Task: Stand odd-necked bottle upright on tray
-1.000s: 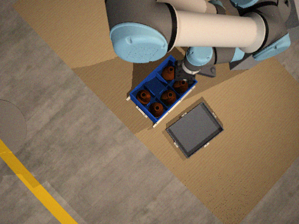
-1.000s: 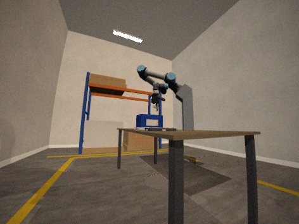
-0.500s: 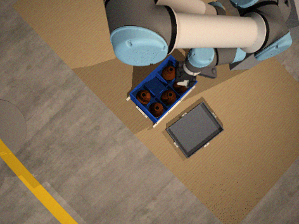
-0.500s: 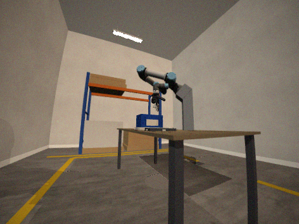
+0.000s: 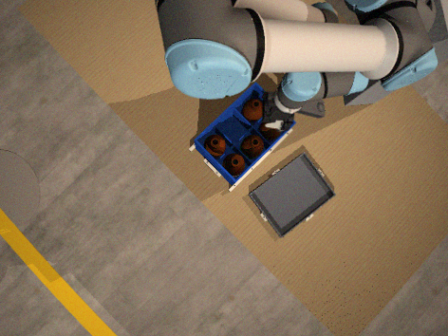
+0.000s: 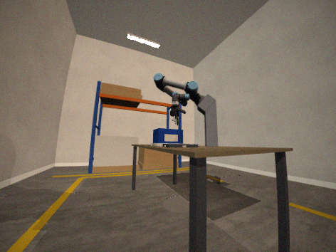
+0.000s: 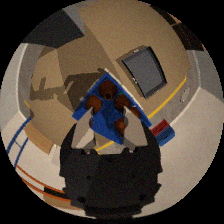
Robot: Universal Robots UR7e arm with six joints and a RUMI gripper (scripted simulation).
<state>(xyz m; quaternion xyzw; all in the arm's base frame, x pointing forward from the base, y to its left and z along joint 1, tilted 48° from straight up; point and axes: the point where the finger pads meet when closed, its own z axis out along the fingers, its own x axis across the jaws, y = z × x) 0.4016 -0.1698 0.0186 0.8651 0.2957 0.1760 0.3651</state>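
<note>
The blue crate (image 5: 244,135) stands on the wooden table and holds five brown bottles. Four show plainly from above, such as one at the back (image 5: 252,109) and one at the left (image 5: 214,143). The fifth bottle (image 5: 270,132) is partly hidden under my gripper (image 5: 277,124). The gripper hangs above the crate's right end, clear of the bottle tops in the side view (image 6: 174,119). In the wrist view its fingers stand apart with nothing between them, and the crate (image 7: 111,117) lies below. The grey tray (image 5: 290,195) lies empty to the crate's right.
My arm's large links (image 5: 285,43) cross over the table's far side. A blue and orange shelf rack (image 6: 117,107) with boxes stands behind the table. The table edge runs close to the crate's left side.
</note>
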